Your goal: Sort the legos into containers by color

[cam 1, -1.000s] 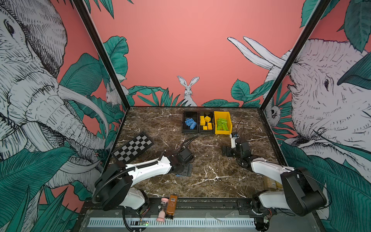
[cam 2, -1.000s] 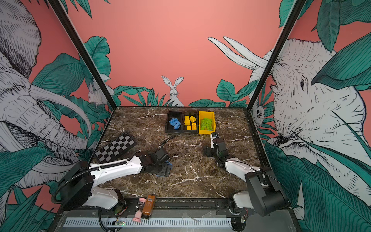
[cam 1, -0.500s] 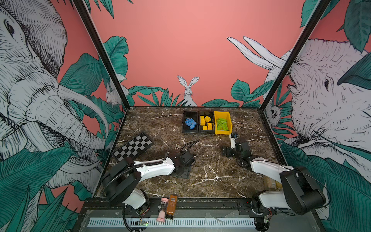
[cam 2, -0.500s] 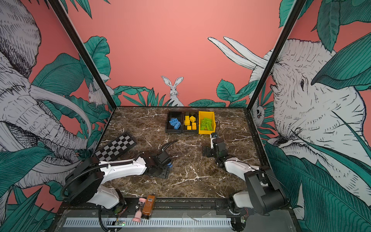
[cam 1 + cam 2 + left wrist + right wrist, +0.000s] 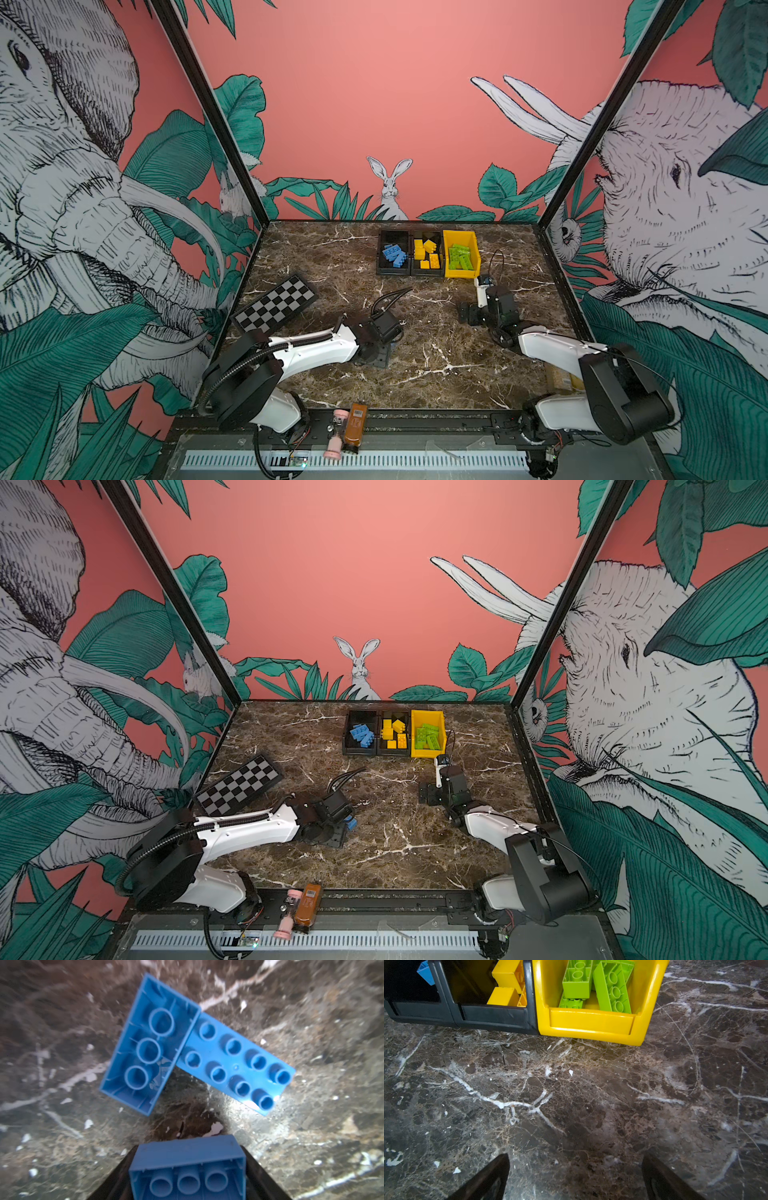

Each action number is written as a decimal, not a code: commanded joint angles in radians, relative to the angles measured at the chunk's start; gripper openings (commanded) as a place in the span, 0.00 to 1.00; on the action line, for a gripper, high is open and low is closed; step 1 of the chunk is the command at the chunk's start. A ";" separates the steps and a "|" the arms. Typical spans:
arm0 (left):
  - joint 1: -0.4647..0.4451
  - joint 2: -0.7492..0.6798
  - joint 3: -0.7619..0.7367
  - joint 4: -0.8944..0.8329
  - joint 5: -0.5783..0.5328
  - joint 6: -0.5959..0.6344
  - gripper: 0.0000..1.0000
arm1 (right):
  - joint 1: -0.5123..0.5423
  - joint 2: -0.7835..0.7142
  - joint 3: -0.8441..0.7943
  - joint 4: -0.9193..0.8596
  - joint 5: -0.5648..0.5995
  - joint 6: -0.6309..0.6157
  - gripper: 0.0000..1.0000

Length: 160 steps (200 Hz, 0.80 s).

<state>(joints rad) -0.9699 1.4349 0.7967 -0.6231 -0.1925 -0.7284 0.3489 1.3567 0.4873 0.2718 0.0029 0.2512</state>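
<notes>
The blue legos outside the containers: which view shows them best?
The left wrist view: two blue legos lie close up, touching, one hollow side up, and a third blue lego sits in the left end effector. A top view shows only a blue sliver; the right wrist view shows none of them.

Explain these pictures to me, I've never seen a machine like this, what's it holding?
Two white robot arms work over a marble table. Two pictures come from two overhead cameras; two from cameras on the wrists. At the back, a black bin holds blue bricks, another black bin yellow bricks, a yellow bin green bricks. A checkerboard lies left. The left end effector grips a blue brick; two loose blue bricks lie touching nearby. The right end effector is open, empty.
</notes>
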 commanded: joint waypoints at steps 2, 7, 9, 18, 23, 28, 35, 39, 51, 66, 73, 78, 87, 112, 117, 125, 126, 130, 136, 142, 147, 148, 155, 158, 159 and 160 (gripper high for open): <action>0.001 -0.057 0.115 -0.104 -0.113 0.090 0.45 | -0.002 0.009 0.026 0.012 -0.001 0.002 0.98; 0.008 -0.058 0.143 -0.115 -0.122 0.117 0.44 | -0.002 0.011 0.027 0.012 0.000 0.002 0.98; 0.012 -0.057 0.153 -0.117 -0.123 0.128 0.43 | -0.002 0.011 0.028 0.011 0.000 0.002 0.98; 0.039 -0.055 0.196 -0.120 -0.120 0.177 0.42 | -0.002 0.010 0.028 0.007 0.000 0.000 0.98; 0.060 -0.052 0.218 -0.112 -0.109 0.204 0.42 | -0.002 0.010 0.028 0.007 0.000 0.000 0.98; 0.084 -0.048 0.236 -0.096 -0.096 0.234 0.42 | -0.001 0.009 0.027 0.007 0.001 0.000 0.98; 0.118 -0.039 0.257 -0.061 -0.072 0.280 0.42 | -0.003 0.008 0.027 0.010 -0.002 0.002 0.98; 0.136 -0.033 0.269 -0.039 -0.058 0.308 0.42 | -0.003 0.009 0.026 0.011 -0.003 0.001 0.98; 0.184 0.004 0.326 0.006 -0.037 0.394 0.42 | -0.003 0.006 0.025 0.017 -0.006 0.004 0.98; 0.214 0.082 0.429 0.033 -0.058 0.509 0.42 | -0.002 0.005 0.018 0.031 -0.017 0.005 0.98; 0.225 0.130 0.490 0.038 -0.071 0.554 0.42 | -0.002 0.003 0.017 0.033 -0.019 0.003 0.98; 0.234 0.162 0.536 0.049 -0.071 0.575 0.42 | -0.001 0.003 0.016 0.032 -0.019 0.004 0.98; 0.248 0.223 0.600 0.078 -0.057 0.641 0.41 | -0.002 0.003 0.016 0.032 -0.018 0.003 0.98; 0.316 0.383 0.738 0.189 -0.004 0.723 0.41 | -0.002 -0.001 0.016 0.031 -0.014 -0.002 0.98; 0.329 0.413 0.775 0.199 0.013 0.726 0.41 | -0.002 -0.004 0.015 0.031 -0.013 -0.002 0.98; 0.351 0.464 0.831 0.200 0.034 0.729 0.41 | -0.002 -0.012 0.010 0.036 -0.014 0.000 0.98; 0.353 0.470 0.838 0.200 0.036 0.729 0.41 | -0.002 -0.014 0.009 0.038 -0.014 0.001 0.98; 0.362 0.493 0.863 0.205 0.044 0.737 0.41 | -0.002 -0.018 0.005 0.044 -0.016 0.002 0.98; 0.371 0.524 0.900 0.204 0.047 0.747 0.42 | -0.003 -0.027 -0.004 0.058 -0.017 0.005 0.98; 0.379 0.552 0.939 0.199 0.046 0.763 0.43 | -0.002 -0.033 -0.014 0.071 -0.021 0.008 0.98; 0.385 0.578 0.969 0.197 0.040 0.774 0.44 | -0.003 -0.038 -0.020 0.077 -0.023 0.008 0.98; 0.387 0.581 0.972 0.197 0.039 0.776 0.44 | -0.002 -0.039 -0.021 0.077 -0.023 0.007 0.98; 0.395 0.610 1.010 0.191 0.028 0.786 0.44 | -0.003 -0.045 -0.025 0.081 -0.020 0.008 0.98; 0.399 0.623 1.027 0.191 0.023 0.790 0.44 | -0.003 -0.047 -0.024 0.081 -0.019 0.008 0.98; 0.401 0.625 1.032 0.191 0.022 0.791 0.44 | -0.003 -0.047 -0.026 0.081 -0.018 0.008 0.98; 0.402 0.629 1.036 0.191 0.021 0.791 0.44 | -0.003 -0.048 -0.026 0.083 -0.018 0.008 0.98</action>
<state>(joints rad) -0.6014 2.0243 1.7184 -0.4500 -0.1757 -0.0204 0.3489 1.3445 0.4820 0.2920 -0.0139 0.2516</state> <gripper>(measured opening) 0.678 0.981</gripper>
